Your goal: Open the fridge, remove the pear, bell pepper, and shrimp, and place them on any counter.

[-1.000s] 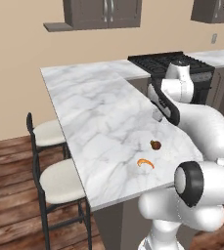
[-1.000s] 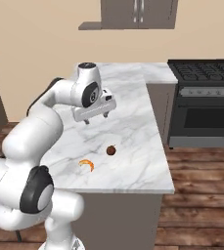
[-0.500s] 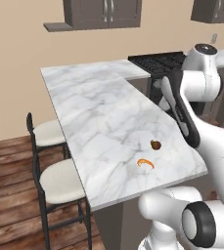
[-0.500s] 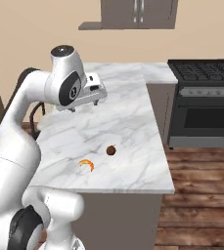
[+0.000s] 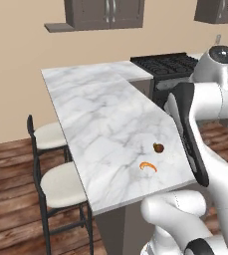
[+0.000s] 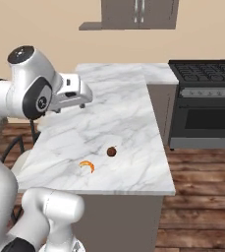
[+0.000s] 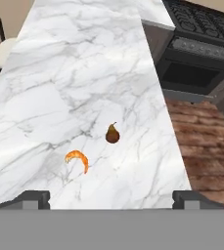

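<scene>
Pear (image 7: 112, 134) and shrimp (image 7: 78, 159) lay near each other on the counter (image 7: 84, 73), so you were between deliveries. Your fingers (image 7: 33, 199) stood wide apart, holding nothing. Next, I judge, you needed the bell pepper from the fridge.

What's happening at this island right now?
The robot arm holds nothing: its gripper is open, raised above the marble counter and looking down along it. The pear and the shrimp already lie near each other, apart, on the counter's near end. A black stove stands beyond the counter, and two stools sit along its side.
</scene>
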Robot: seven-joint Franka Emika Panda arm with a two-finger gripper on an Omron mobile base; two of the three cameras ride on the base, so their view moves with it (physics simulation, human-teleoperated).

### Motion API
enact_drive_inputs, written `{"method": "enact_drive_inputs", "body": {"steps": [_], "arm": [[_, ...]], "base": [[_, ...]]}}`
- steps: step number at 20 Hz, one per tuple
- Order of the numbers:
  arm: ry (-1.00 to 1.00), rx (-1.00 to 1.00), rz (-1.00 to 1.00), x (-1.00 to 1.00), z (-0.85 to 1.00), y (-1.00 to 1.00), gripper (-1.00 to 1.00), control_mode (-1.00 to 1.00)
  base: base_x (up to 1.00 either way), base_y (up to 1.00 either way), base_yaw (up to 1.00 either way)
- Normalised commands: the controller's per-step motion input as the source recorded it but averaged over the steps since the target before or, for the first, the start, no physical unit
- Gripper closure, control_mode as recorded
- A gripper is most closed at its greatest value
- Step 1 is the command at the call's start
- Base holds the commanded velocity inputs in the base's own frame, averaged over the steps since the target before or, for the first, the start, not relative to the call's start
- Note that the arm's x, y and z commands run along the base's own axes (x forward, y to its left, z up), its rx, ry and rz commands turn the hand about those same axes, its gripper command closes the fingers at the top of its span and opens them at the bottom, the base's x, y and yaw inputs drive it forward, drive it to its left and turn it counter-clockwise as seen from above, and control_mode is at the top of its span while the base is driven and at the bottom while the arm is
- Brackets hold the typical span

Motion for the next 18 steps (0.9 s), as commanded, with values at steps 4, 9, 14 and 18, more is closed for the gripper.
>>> {"method": "enact_drive_inputs", "body": {"steps": [4,9,14,18], "arm": [[-0.29,0.06,-0.11,-0.46,0.20,0.11,-1.00,-1.00],[-0.15,0.10,-0.01,-0.39,0.43,0.16,-1.00,-1.00],[-0.01,0.06,0.00,-0.40,0.46,0.03,-1.00,-1.00],[0.00,-0.01,0.00,-0.24,0.42,0.00,-1.00,-1.00]], "base": [[0.00,0.00,0.00],[0.00,0.00,0.00],[0.00,0.00,0.00],[0.00,0.00,0.00]]}}
